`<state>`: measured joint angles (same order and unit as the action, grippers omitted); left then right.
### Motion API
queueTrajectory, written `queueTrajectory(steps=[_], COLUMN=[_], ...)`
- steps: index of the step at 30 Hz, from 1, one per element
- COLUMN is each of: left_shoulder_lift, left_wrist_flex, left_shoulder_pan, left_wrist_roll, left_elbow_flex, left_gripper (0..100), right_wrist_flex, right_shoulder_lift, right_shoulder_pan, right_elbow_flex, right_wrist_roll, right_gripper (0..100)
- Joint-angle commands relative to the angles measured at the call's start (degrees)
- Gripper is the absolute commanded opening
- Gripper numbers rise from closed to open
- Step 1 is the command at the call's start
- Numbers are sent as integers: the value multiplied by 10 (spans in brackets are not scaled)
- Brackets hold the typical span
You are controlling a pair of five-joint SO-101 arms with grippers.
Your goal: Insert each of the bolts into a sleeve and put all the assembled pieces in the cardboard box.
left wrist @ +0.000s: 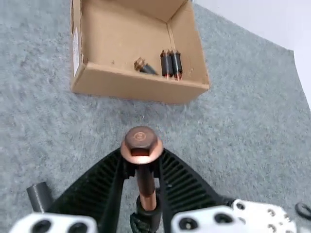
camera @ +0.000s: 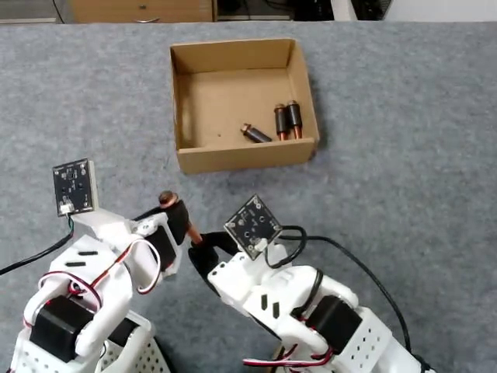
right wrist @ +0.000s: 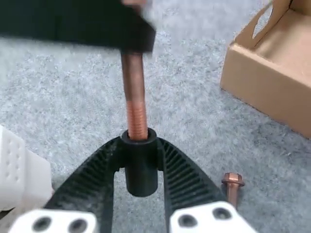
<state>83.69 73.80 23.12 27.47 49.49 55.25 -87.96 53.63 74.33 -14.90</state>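
My left gripper [left wrist: 141, 162] is shut on a copper bolt [left wrist: 140, 141] just below its hex head. The bolt's threaded end sits in the mouth of a black sleeve [right wrist: 141, 167], on which my right gripper [right wrist: 141, 158] is shut. In the high view the two grippers meet above the carpet in front of the cardboard box [camera: 189, 159], the bolt [camera: 172, 203] slanting toward the sleeve [camera: 200, 247]. Three assembled pieces [camera: 281, 120] lie inside the box. A loose copper bolt [right wrist: 232, 187] lies on the carpet, and a dark sleeve [left wrist: 39, 195] stands near my left gripper.
The box [right wrist: 272, 77] stands a short way beyond both grippers, its open top facing up. Grey carpet [camera: 404, 155] spreads on both sides of it. A wooden cabinet [camera: 140, 9] runs along the far edge.
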Motion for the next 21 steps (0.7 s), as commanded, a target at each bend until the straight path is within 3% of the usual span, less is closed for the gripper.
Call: queueTrajectory(steps=[1,7,11,16,21], left_shoulder_lift=[4,4,4,4,4], left_wrist_flex=[12,18,69,80,81], left_shoulder_pan=[12,13,33,70,72], left_wrist_roll=[13,11,10,-62,-66], left_elbow_flex=[-9,-9,-33,-46,-45], left_gripper=[19,19,21,21,39], right_wrist_flex=[-4,9,24,27,29], right_shoulder_lift=[-8,-8,-8,-8,-8], right_shoulder_pan=[-9,-10,-10,-10,-10], right_elbow_flex=[-36,-40,-49,-58,-61], right_wrist_roll=[-4,-3,-2,18,18], right_gripper=[2,2,2,2,2])
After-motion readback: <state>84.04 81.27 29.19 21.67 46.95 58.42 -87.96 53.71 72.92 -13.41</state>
